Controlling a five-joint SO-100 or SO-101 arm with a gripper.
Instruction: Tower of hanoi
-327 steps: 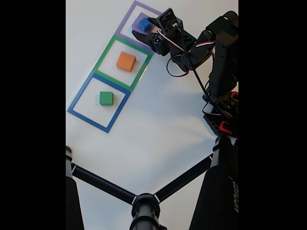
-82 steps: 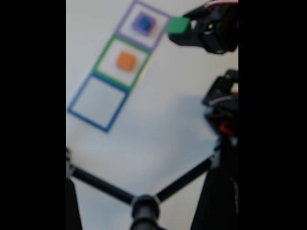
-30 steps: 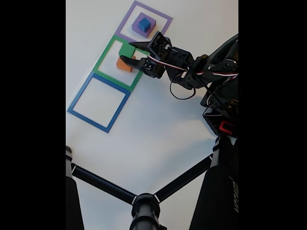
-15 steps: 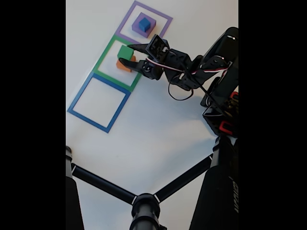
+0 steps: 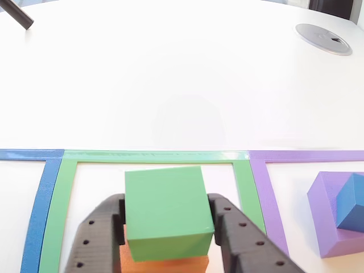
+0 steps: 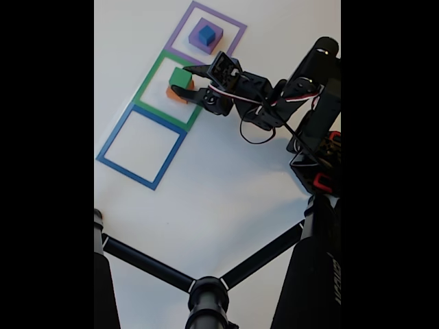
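The green block (image 5: 165,210) (image 6: 181,77) sits on the orange block (image 5: 165,265) (image 6: 174,93) inside the flat green outline (image 5: 153,156) (image 6: 147,82). My gripper (image 5: 166,199) (image 6: 184,82) is closed on the green block, its black fingers (image 5: 96,239) touching it on both sides. The blue cube (image 5: 352,202) (image 6: 207,35) rests on the purple block (image 5: 325,222) (image 6: 197,41) inside the purple outline (image 5: 307,155) (image 6: 226,17). Most of the orange block is hidden under the green one.
The blue outline (image 6: 140,147) (image 5: 40,199) holds nothing. Black tripod legs (image 6: 206,295) cross the near table. The arm's base (image 6: 319,171) stands at the right edge. A grey round disc (image 5: 324,38) lies in the table far behind the outlines.
The green block, earlier in the blue outline and then carried, now lies on the orange block. Over the last second the jaws stayed closed on the green block and the gripper shifted only slightly.
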